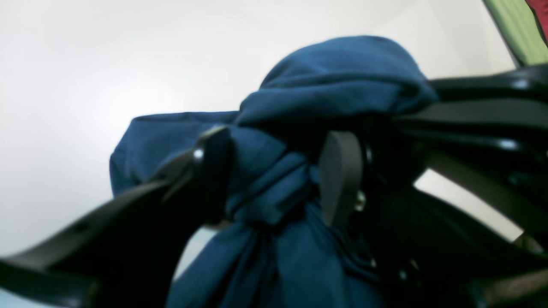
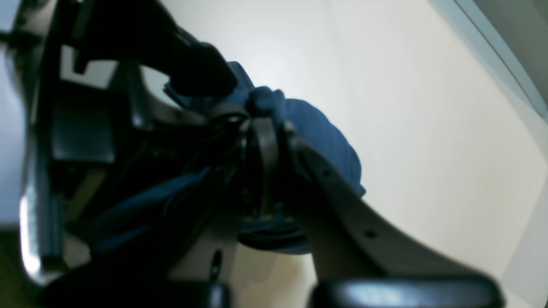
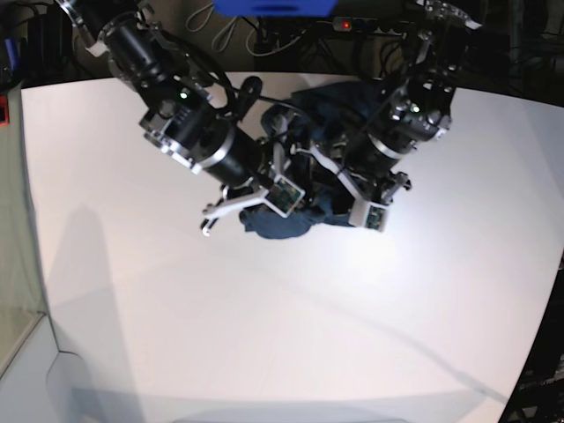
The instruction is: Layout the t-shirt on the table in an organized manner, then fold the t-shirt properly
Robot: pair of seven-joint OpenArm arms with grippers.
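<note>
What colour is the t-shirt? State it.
Dark navy blue, plain; the t-shirt shows best in the left wrist view.

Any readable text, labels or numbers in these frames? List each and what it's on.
None readable.
The dark navy-blue fabric t-shirt is bunched up; no label or print shows.
The smooth white table is plain.
The black left gripper and right gripper show no legible markings.
</note>
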